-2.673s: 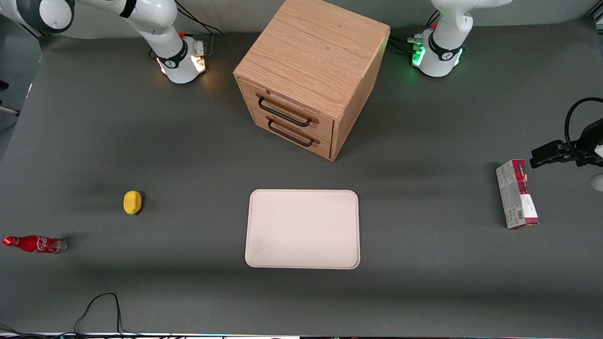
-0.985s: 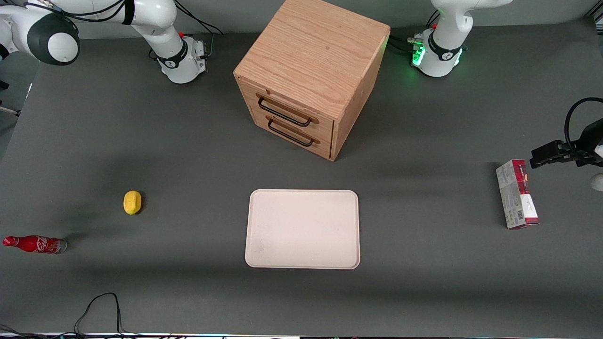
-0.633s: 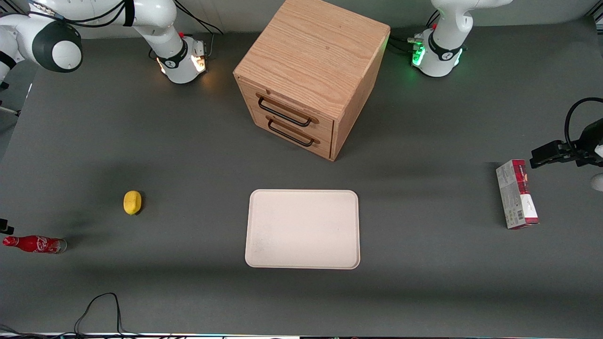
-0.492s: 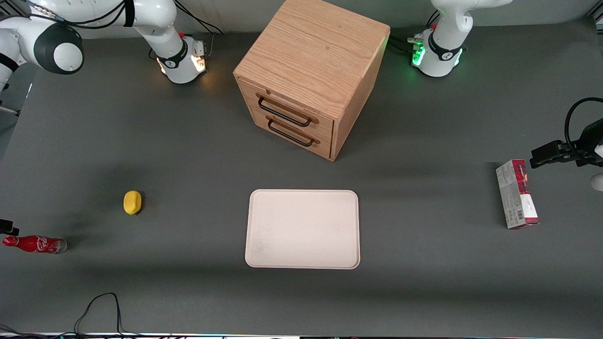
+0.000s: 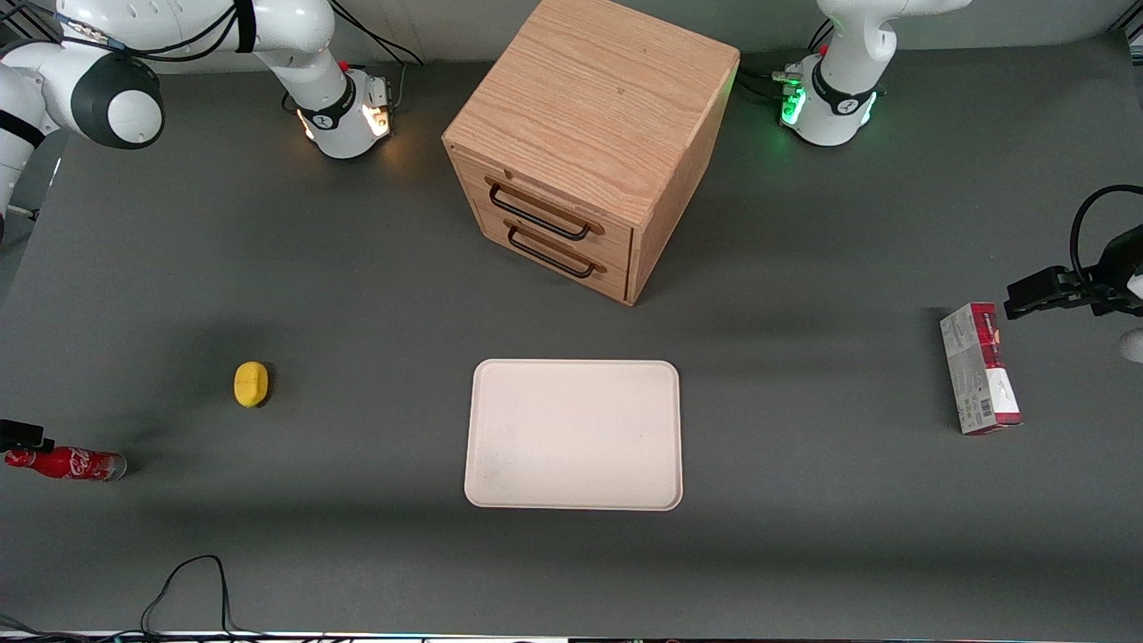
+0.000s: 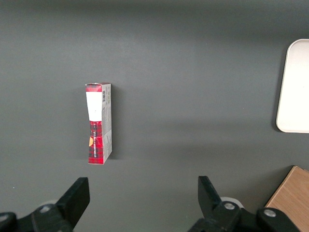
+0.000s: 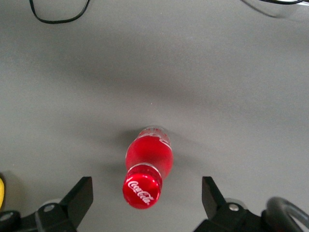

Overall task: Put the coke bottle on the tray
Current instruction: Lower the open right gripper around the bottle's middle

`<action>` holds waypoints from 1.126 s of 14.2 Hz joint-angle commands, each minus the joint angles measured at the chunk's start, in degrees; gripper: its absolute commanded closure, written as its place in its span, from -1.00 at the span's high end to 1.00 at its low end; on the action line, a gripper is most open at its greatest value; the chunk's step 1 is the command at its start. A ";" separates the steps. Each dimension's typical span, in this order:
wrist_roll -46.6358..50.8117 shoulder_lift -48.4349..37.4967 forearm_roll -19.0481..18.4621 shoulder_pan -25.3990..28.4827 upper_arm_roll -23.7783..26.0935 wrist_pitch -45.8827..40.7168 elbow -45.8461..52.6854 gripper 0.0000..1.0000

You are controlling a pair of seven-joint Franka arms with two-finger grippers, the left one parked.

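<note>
The coke bottle (image 5: 67,463), small and red with a white script logo, stands near the working arm's end of the table. In the right wrist view I look down on its red cap (image 7: 142,190) and its body (image 7: 149,154). My gripper (image 7: 147,197) hangs open above the bottle, with the cap between the two black fingers (image 7: 82,195) and clear of both. In the front view only a black part of the gripper (image 5: 21,435) shows, just above the cap. The cream-pink tray (image 5: 573,435) lies flat mid-table, far from the bottle, with nothing on it.
A yellow lemon (image 5: 251,384) lies a little farther from the front camera than the bottle. A wooden drawer cabinet (image 5: 589,143) stands farther back than the tray. A red-and-grey carton (image 5: 979,368) lies toward the parked arm's end. A black cable (image 5: 187,580) loops near the table's front edge.
The working arm has swung toward the bottle, and the gripper has come into the front view above the cap. The bottle, tray and lemon have not moved.
</note>
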 commanded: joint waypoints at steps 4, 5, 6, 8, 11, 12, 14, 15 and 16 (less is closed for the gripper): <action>-1.46 1.32 0.59 0.30 0.25 0.53 1.79 1.00; -1.46 1.32 0.59 0.82 0.25 0.62 1.79 1.00; -1.46 1.32 0.59 1.09 0.17 0.62 1.79 1.00; -2.24 1.32 0.50 0.92 0.17 0.62 1.70 1.00; -4.09 1.41 0.59 0.48 0.25 0.88 1.53 1.00; -4.09 1.41 0.59 0.56 0.17 0.97 1.53 1.00; -4.09 1.41 0.59 0.56 0.17 0.97 1.53 0.99; -4.18 1.41 0.59 0.56 0.17 0.97 1.53 0.95; -5.14 1.41 0.59 0.48 0.17 0.88 1.53 0.86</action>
